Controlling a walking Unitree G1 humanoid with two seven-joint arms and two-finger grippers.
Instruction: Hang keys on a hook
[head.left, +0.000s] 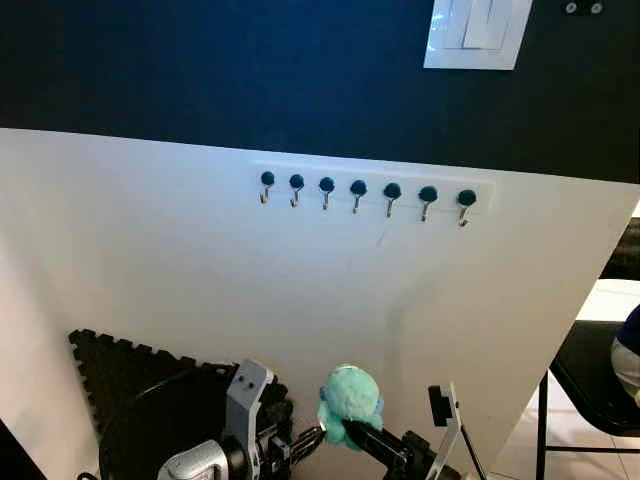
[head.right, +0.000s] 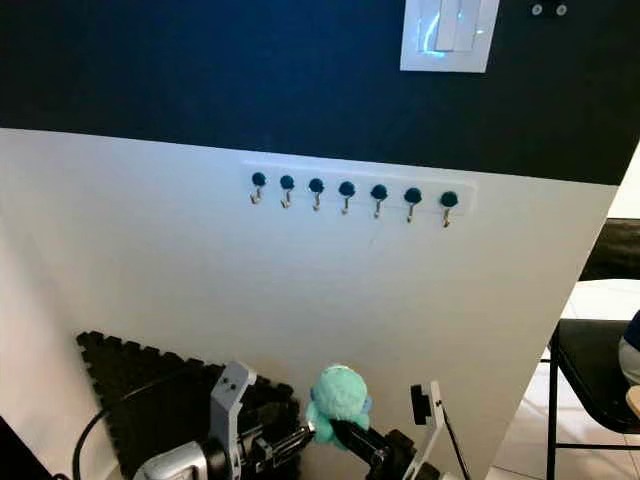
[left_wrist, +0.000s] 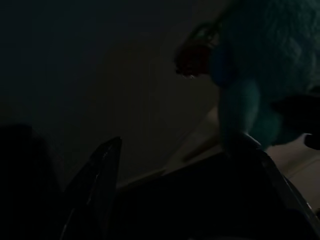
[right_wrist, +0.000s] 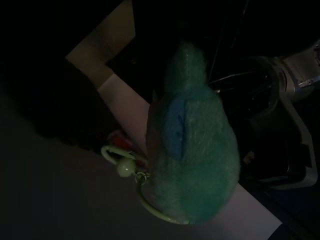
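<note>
Teal plush fur marks the keychain toy (head.left: 349, 402), a small round-headed figure low in the head views, between the two arms and well below the hook rail. No brand, label or writing can be read anywhere in the pictures.

From the right side the right gripper (head.left: 352, 437) reaches in low and its black fingers close on the toy's lower body, holding it upright with the head on top. In the right wrist view the toy (right_wrist: 192, 165) appears from behind, and a pale green ring with a small bead (right_wrist: 126, 167) hangs at its base; whether any keys are on the ring is too dark to tell.

On the left, the left gripper (head.left: 290, 442) lies low, its silver wrist housing raised and its black fingers pointing toward the toy, close beside its lower edge. Whether it touches the toy or ring cannot be told, nor whether its fingers are apart or together. The left wrist view is very dark: the toy's fur (left_wrist: 270, 75) and a dim reddish-dark piece beside it can just be made out.

A white rail of seven hooks (head.left: 364, 196) with dark round knobs is fixed across the white lower wall, all seven bare. Above it the wall is dark blue, with a white light switch (head.left: 478, 32). Black foam mat tiles (head.left: 120, 370) lean at the wall's foot on the left, and a dark chair (head.left: 592, 385) stands at the right edge.
</note>
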